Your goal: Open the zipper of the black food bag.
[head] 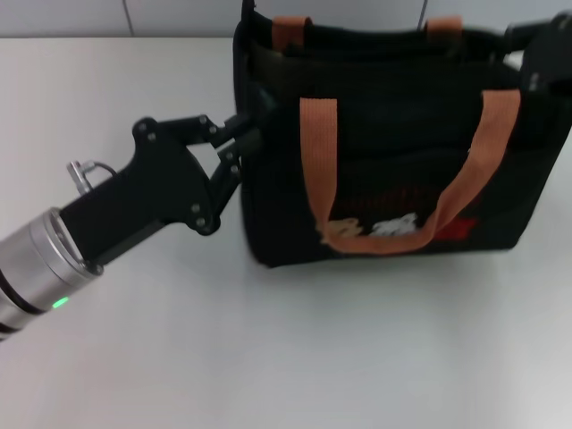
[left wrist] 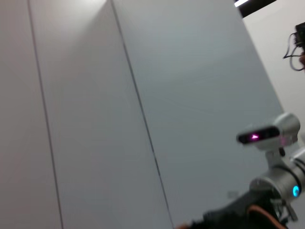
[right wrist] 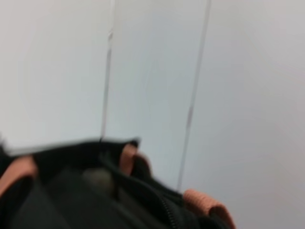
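The black food bag [head: 393,170] stands upright on the white table, its orange-brown handles [head: 320,152] hanging down the front. My left gripper [head: 247,141] is at the bag's left side edge, its fingers closed together on the fabric there. My right gripper [head: 540,55] shows only partly, at the bag's top right corner. In the right wrist view the bag's top edge [right wrist: 95,176] appears with a stretch of zip track [right wrist: 167,210] and an orange handle end [right wrist: 207,207]. The zipper pull tab is hidden.
The white table [head: 268,357] spreads in front of and to the left of the bag. A grey panelled wall [left wrist: 143,95] stands behind. In the left wrist view a grey device with a pink light [left wrist: 269,135] shows.
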Tool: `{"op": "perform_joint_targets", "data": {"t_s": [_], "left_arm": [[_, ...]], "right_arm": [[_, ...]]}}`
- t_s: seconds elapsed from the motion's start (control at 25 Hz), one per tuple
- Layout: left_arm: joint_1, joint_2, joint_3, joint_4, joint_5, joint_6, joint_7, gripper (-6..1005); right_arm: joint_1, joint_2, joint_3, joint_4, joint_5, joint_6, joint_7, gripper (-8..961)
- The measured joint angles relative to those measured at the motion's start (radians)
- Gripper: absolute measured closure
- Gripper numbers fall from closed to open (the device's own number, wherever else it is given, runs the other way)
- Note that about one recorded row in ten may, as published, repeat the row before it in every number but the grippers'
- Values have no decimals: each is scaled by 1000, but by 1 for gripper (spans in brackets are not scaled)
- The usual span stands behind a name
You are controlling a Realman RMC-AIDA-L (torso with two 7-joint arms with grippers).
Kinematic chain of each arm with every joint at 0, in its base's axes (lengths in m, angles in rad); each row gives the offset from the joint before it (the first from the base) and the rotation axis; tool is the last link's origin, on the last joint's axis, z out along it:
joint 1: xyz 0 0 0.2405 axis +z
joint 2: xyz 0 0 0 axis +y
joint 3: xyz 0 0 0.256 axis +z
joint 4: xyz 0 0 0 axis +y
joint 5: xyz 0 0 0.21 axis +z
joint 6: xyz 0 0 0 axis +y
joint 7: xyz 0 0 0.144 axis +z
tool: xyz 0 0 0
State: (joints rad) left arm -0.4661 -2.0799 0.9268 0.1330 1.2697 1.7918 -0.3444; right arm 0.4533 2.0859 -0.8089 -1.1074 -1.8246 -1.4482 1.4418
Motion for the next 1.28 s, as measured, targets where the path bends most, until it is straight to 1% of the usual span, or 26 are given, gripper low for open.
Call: {"op": "perform_joint_targets", "data": {"t_s": [0.04,0.12,0.2,0.28,0.36,0.4,0.44,0.48,0.52,0.56,0.6,0.64,0.68,0.72,0.76,0.8,0.84,0.88,0.92,0.96,1.0,1.04,1.08,1.12,1.16,1.28], "left_arm": [[-2,0,-2,-24,0,-11,5,877],[-3,0,-7,-53,0,-29,8,876],[5,0,-38,-109,-1,-37,10,874],[10,0,-41,-113,-1,-29,7,872],[26,1,-42,-109,-1,-6,0,833],[26,1,-42,-109,-1,-6,0,813],[54,3,-43,-87,-1,38,-6,794],[54,3,-43,-87,-1,38,-6,774],[69,5,-44,-74,-1,60,-8,754],[83,6,-44,-61,-1,80,-10,735],[109,9,-42,-29,0,115,-21,715],[131,10,-38,3,4,139,-42,696],[131,10,-38,3,4,139,-42,676],[151,11,-32,38,10,159,-73,657],[177,12,-18,91,21,172,-124,637],[177,12,-18,91,21,172,-124,596],[185,13,-10,112,28,173,-146,556],[196,16,-1,144,44,174,-176,515],[205,19,7,176,72,175,-210,475],[210,23,10,206,112,178,-241,434],[211,24,10,227,152,181,-260,353],[211,24,10,227,152,181,-260,273],[211,24,10,249,205,180,-279,192],[209,22,11,257,236,176,-288,184],[209,22,11,257,236,176,-288,176],[203,17,7,264,278,169,-294,153]], "right_arm": [[-4,-1,0,-6,35,20,12,802],[-5,-4,0,-1,50,28,21,849],[-24,-4,2,18,78,30,26,829],[-36,-3,2,21,88,32,15,808],[-59,-2,7,32,109,34,2,788],[-59,-2,7,32,109,34,2,778],[-71,-3,15,40,124,34,-2,768],[-85,-4,26,51,147,31,-5,757],[-97,-4,38,65,176,28,-9,747],[-128,-6,70,107,246,11,-22,737],[-128,-6,70,107,246,11,-22,633],[-153,-7,112,150,300,-36,-43,528],[-153,-7,112,150,300,-36,-43,503],[-163,-8,139,174,314,-82,-55,477],[-179,-13,184,216,323,-186,-70,452],[-179,-13,184,216,323,-186,-70,426],[-194,-25,203,247,314,-290,-91,401],[-194,-25,203,247,314,-290,-91,375],[-204,-34,203,263,300,-355,-112,350],[-217,-46,200,281,259,-453,-148,324],[-224,-50,200,287,196,-539,-187,299],[-224,-50,200,287,196,-539,-187,271],[-224,-50,200,288,167,-567,-205,242],[-223,-48,200,289,130,-590,-224,214],[-221,-44,200,290,94,-606,-239,185],[-215,-37,202,293,46,-611,-249,100]]}}
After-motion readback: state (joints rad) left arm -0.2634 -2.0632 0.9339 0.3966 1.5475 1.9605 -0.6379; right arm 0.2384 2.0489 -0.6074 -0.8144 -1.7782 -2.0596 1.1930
